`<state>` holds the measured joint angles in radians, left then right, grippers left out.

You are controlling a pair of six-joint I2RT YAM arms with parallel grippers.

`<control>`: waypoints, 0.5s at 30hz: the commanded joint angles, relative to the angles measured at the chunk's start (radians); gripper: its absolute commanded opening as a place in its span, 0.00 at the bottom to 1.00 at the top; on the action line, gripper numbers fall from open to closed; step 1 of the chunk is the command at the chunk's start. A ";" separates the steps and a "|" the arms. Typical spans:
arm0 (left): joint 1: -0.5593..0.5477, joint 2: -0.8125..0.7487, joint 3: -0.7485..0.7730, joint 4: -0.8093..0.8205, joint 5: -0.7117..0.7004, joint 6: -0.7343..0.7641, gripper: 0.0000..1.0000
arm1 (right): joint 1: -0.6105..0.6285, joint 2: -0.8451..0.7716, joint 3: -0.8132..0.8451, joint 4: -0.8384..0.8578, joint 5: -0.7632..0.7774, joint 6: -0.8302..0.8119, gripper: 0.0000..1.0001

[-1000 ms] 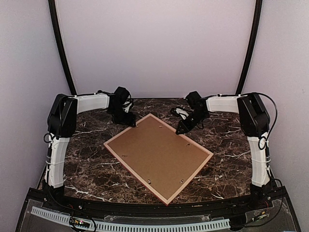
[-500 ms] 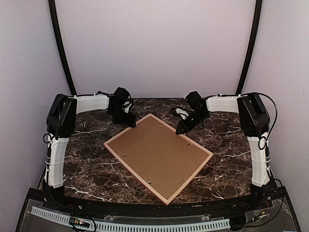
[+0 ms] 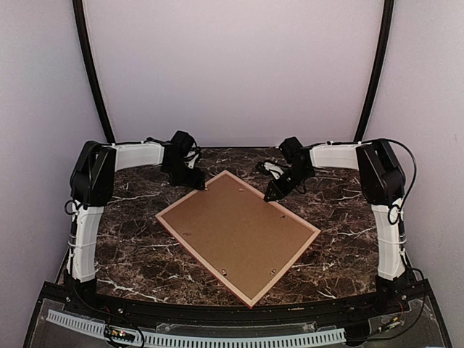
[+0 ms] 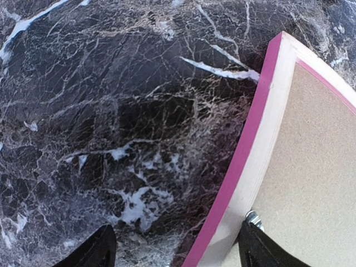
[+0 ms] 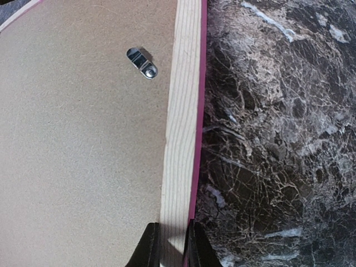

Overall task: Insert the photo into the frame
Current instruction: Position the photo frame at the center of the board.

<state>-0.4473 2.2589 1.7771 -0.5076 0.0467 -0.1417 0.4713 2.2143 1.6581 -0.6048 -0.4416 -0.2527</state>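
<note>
The frame (image 3: 239, 233) lies face down on the marble table, pink-edged light wood rails around a brown backing board (image 3: 232, 228). The photo is hidden. My left gripper (image 3: 194, 181) is open at the frame's far left edge; in the left wrist view (image 4: 178, 253) its jaws stand wide apart either side of the rail (image 4: 261, 133), one fingertip (image 4: 261, 250) next to a metal clip (image 4: 253, 218). My right gripper (image 3: 274, 194) is at the far right edge; in the right wrist view (image 5: 172, 250) its jaws are closed on the wooden rail (image 5: 181, 139).
Small metal turn clips sit on the backing board, one in the right wrist view (image 5: 142, 63) and two near the front edge (image 3: 223, 272). Dark marble table (image 3: 138, 246) surrounds the frame. Purple walls stand behind and at both sides.
</note>
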 commanded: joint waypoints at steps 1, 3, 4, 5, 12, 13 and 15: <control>-0.005 0.020 -0.015 0.089 0.018 0.004 0.78 | 0.006 0.045 -0.023 -0.010 -0.063 -0.016 0.10; -0.005 0.027 -0.007 0.094 0.027 0.006 0.78 | 0.007 0.045 -0.023 -0.010 -0.066 -0.017 0.10; -0.005 0.035 -0.003 0.092 0.029 0.009 0.78 | 0.007 0.045 -0.024 -0.010 -0.067 -0.016 0.10; -0.005 0.040 0.006 0.087 0.032 0.010 0.78 | 0.007 0.046 -0.024 -0.010 -0.068 -0.017 0.10; -0.005 0.052 0.016 0.066 0.046 0.013 0.78 | 0.006 0.045 -0.028 -0.005 -0.068 -0.010 0.10; -0.005 0.050 0.018 0.062 0.042 0.010 0.78 | 0.005 0.045 -0.028 -0.003 -0.068 -0.006 0.10; -0.005 0.029 0.016 0.055 0.041 0.004 0.78 | 0.006 0.047 -0.025 -0.003 -0.067 -0.005 0.10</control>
<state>-0.4480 2.2951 1.7840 -0.4126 0.0917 -0.1410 0.4690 2.2143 1.6547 -0.5987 -0.4522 -0.2520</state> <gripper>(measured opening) 0.778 0.135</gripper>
